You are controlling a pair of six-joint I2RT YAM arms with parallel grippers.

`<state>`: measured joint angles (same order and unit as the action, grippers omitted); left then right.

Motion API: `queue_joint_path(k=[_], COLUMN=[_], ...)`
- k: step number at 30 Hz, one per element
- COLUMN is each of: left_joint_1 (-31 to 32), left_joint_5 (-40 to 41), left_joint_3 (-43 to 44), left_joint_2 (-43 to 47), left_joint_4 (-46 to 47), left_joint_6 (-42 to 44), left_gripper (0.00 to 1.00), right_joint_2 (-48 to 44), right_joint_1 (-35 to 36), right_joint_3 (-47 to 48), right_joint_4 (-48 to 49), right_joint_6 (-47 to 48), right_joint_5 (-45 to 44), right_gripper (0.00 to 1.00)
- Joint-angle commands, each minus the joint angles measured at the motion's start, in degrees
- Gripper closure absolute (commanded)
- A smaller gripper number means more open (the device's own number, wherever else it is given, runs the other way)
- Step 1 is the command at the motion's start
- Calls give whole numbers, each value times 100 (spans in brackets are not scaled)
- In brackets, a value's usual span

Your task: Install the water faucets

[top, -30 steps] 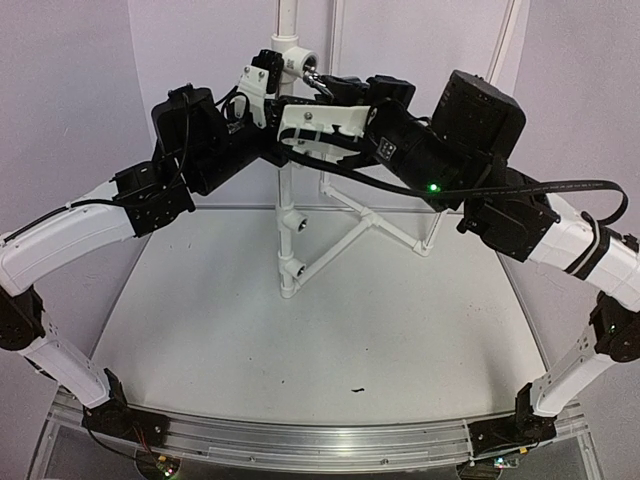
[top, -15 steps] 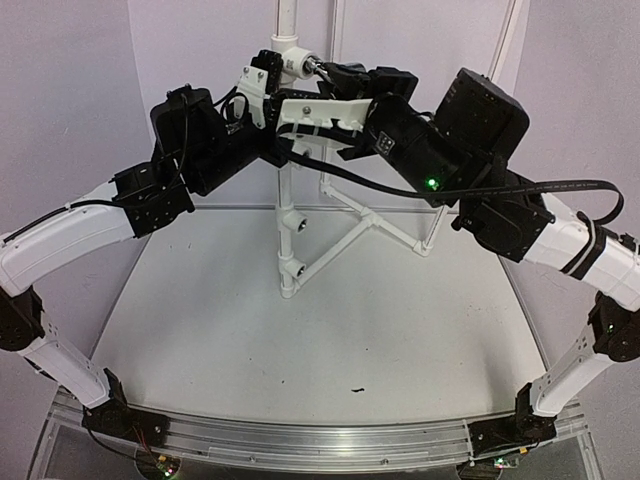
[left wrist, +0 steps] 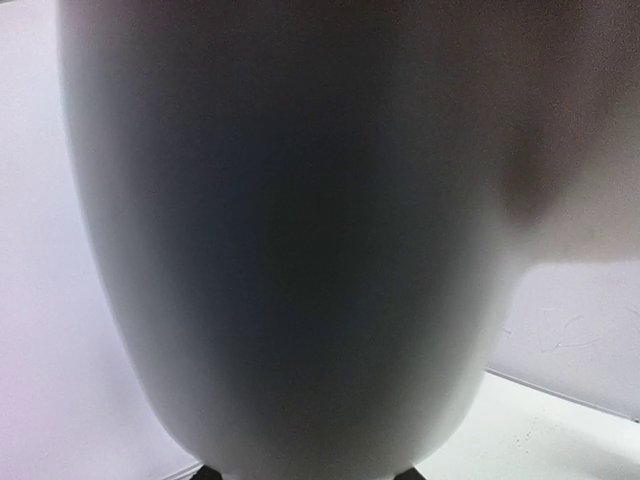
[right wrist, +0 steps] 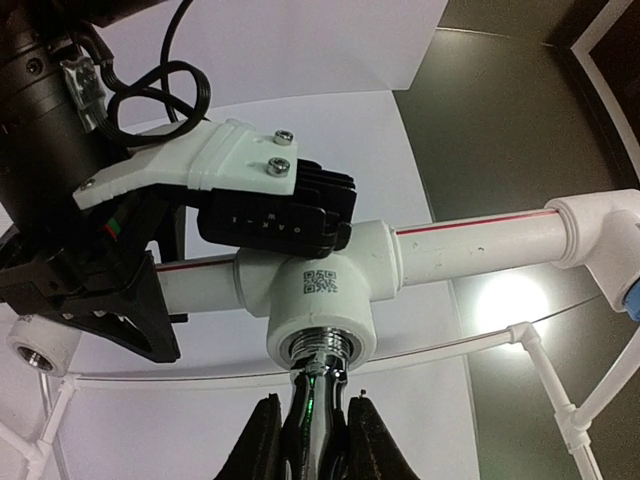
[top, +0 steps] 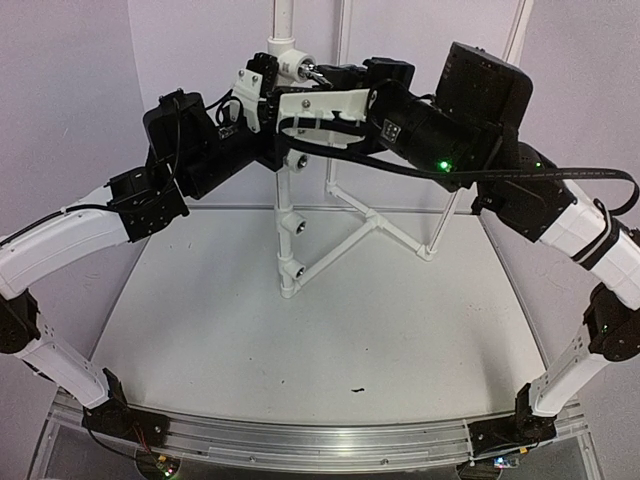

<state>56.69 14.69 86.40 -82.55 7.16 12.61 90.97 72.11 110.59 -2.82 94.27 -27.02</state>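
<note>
A shiny chrome water faucet (right wrist: pixel 318 400) is pinched between the dark fingers of my right gripper (right wrist: pixel 308 440), which is shut on its body. Its threaded stub sits in the round opening of the top white tee fitting (right wrist: pixel 322 300), the one with a QR code. In the top view that tee (top: pixel 297 62) is high on the upright white pipe, with my right gripper (top: pixel 325 75) just to its right. My left gripper (top: pixel 262 85) is clamped on the pipe just below the tee from the left; its camera lies against the tee. The left wrist view is filled by the blurred white fitting (left wrist: pixel 300 250).
Three more white tee fittings (top: pixel 298 225) (top: pixel 295 268) sit lower on the same upright pipe. Slanted brace pipes (top: pixel 370 225) run from its foot to the back right. Both arms crowd the top of the pipe. White walls close in the back and sides.
My right arm has barely moved; the faucet's stub was already at the top tee's opening. My left gripper has stayed on the pipe just below the tee.
</note>
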Motion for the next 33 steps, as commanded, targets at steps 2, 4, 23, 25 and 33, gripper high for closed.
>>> queue_joint_path(k=[2,4,23,25,33], left_joint_1=[9,11,100,113,197], left_joint_5=[-128,-138,-177,-172,-78], left_joint_3=[-336,-328,-436,-414,-445], left_joint_2=[-82,-111,-130,-138,-168], left_joint_4=[-681,-681,-681,-681,-681], left_joint_6=[358,327,308,304,357], left_gripper=[100,100,100,100,100], right_joint_2=[139,149,331,374,367], right_joint_1=[-57,-56,-57,-57,-57], right_joint_3=[678,750,1561,1629,1798], right_joint_4=[-757,-844,-1236,-1236,-1177], right_joint_6=[-728,-810,-3182,-3458,-4718], right_joint_5=[-72,-122,22,46,142], right_gripper=[100,100,100,100,100])
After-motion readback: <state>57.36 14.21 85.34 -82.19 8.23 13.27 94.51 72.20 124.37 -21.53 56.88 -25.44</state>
